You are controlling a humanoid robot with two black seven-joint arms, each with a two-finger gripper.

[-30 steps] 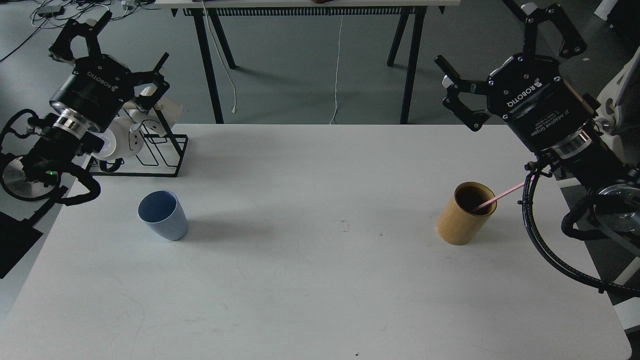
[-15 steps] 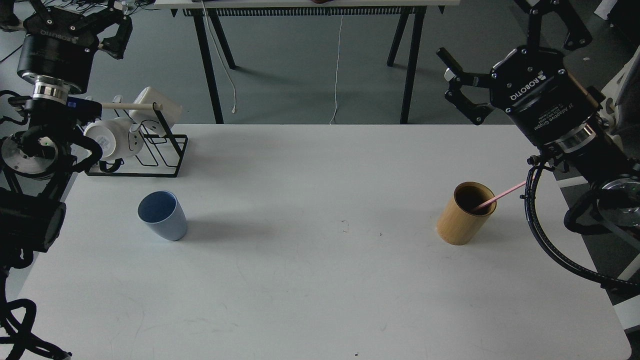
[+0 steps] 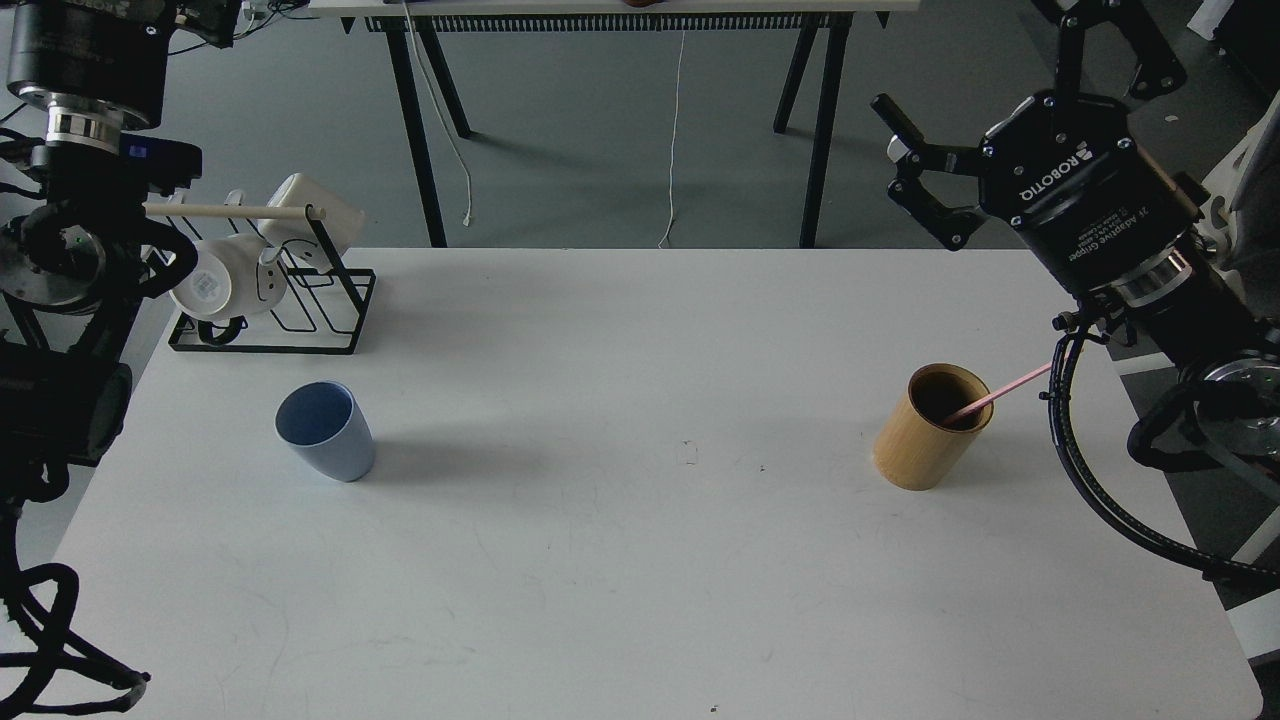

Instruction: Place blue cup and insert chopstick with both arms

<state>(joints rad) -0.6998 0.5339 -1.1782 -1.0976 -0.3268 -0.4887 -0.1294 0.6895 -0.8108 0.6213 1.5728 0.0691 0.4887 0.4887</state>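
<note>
The blue cup [image 3: 325, 432] stands upright on the left part of the white table [image 3: 640, 580], with nothing in it. The pale-pink chopstick [image 3: 995, 396] leans inside the tan bamboo holder [image 3: 925, 435] on the right, its upper end pointing right. My left gripper [image 3: 85, 45] is at the top left corner, far above and left of the cup; its fingers are cut off by the frame edge. My right gripper [image 3: 985, 95] is open and empty, held high above the holder.
A black wire mug rack [image 3: 300, 300] with white mugs [image 3: 215, 280] and a beige wooden rod [image 3: 230, 211] stands at the table's back left. Black cables [image 3: 1090, 500] hang from the right arm beside the holder. Trestle table legs stand beyond the far edge.
My left arm has swung up and to the left, away from the mug rack, so its fingers left the view. My right gripper rose slightly. Cup, holder and chopstick have not moved.
</note>
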